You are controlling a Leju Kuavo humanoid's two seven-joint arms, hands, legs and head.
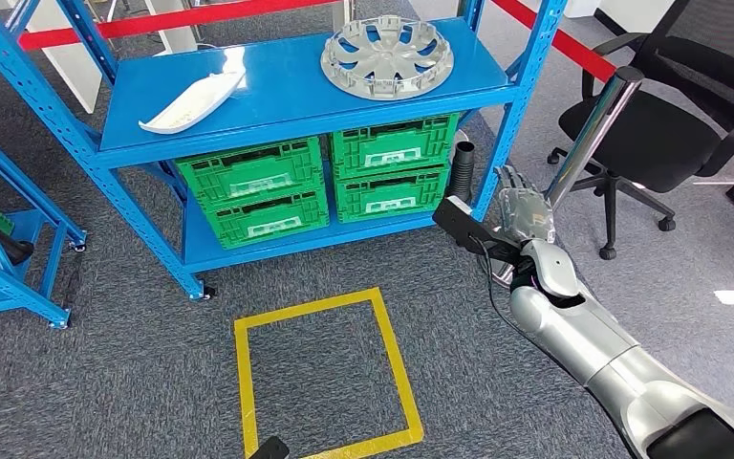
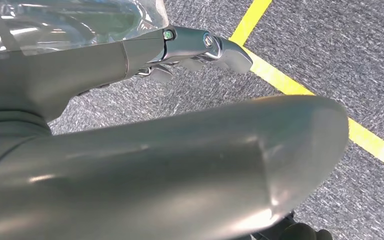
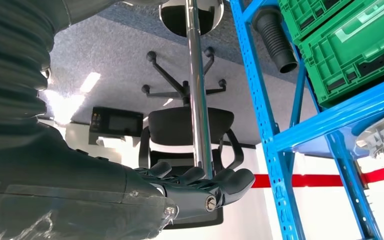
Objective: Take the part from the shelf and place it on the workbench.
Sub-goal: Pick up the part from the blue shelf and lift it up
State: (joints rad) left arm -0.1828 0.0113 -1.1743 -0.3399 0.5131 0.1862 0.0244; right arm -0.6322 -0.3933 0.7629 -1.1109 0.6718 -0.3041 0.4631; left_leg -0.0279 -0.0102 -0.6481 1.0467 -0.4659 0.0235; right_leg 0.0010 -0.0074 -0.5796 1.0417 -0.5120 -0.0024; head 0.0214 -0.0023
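Grey carpet, a yellow taped square (image 1: 320,373) on the floor at my feet, and straight ahead the blue shelf (image 1: 306,113) with green crates (image 1: 253,189) stacked on its lower level. On the top shelf board lie two candidates: a grey wheel cover (image 1: 387,57) toward the right and a white curved trim piece (image 1: 194,100) toward the left. Which one is "the part" I can't say for sure; the wheel cover lies on my raised arm's side.

My right hand (image 1: 524,208) is up beside the shelf's right front post, released, fingers loosely extended and holding nothing. It sits above the board level and well apart from the wheel cover. My left hand (image 2: 195,47) hangs low over the carpet near the yellow tape, nothing in it, fingers extended.

To do this reach well, I judge I need to keep the right hand above the board edge and swing inward past the post without clipping it. The chrome pole (image 1: 593,134) and black office chair (image 1: 674,105) stand close on my outer side, so the elbow wants to keep tucked. The cover is wide and flat; taking it by the rim looks safest.
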